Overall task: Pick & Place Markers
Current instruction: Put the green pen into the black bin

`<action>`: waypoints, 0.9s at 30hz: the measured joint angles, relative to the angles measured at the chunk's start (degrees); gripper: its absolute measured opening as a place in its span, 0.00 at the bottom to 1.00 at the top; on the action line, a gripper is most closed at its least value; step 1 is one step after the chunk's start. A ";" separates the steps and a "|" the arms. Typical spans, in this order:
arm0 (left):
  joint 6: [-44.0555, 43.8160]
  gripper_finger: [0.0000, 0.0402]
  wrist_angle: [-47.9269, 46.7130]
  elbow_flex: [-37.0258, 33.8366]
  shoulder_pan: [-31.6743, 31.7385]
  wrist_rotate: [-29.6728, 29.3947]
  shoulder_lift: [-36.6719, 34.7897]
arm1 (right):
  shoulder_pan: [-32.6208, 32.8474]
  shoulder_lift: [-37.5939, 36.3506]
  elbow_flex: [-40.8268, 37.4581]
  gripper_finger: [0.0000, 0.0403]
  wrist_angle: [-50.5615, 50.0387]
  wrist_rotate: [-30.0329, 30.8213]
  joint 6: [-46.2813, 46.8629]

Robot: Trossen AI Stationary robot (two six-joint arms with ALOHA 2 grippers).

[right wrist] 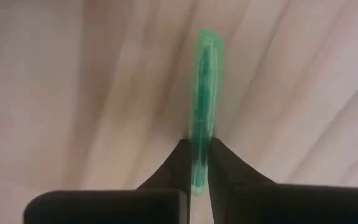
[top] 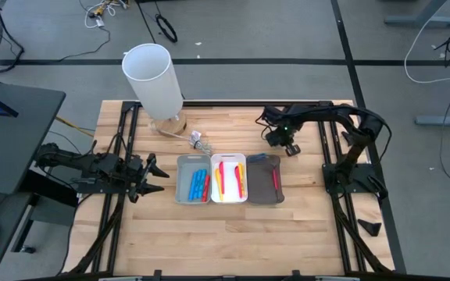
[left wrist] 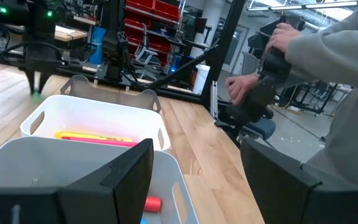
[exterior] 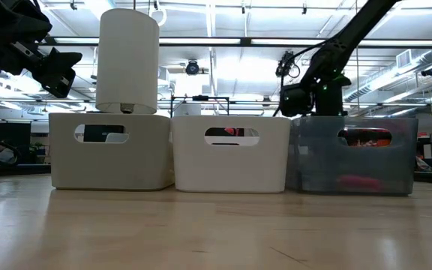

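Green marker (right wrist: 202, 106), pinched between right hand (right wrist: 196, 163) fingers

A light wooden table (top: 233, 234) carries three small trays side by side, touching: a grey one (top: 194, 181), a white one (top: 229, 178) and a dark grey one (top: 264, 179). Behind the grey tray stands a tall white cylinder (top: 153, 78) on a round wooden base (top: 170, 125), with a small crumpled object (top: 200, 142) between them.

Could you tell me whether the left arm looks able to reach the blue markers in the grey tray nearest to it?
Probably yes: the left tool waits open beside the grey tray, and nothing covers the blue markers.
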 joint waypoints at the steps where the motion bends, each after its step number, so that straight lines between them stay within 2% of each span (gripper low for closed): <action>1: -0.02 0.62 0.00 0.00 -0.01 0.00 -0.01 | 0.00 -0.50 -0.08 0.05 -0.58 -0.07 3.12; 15: -0.02 0.62 0.00 -0.02 -0.01 0.00 -0.02 | 0.02 -10.44 0.45 0.05 -8.18 -1.12 37.78; 27: -0.02 0.62 0.00 -0.01 0.01 0.00 0.00 | 0.05 -12.23 7.75 0.05 -16.83 -2.30 85.98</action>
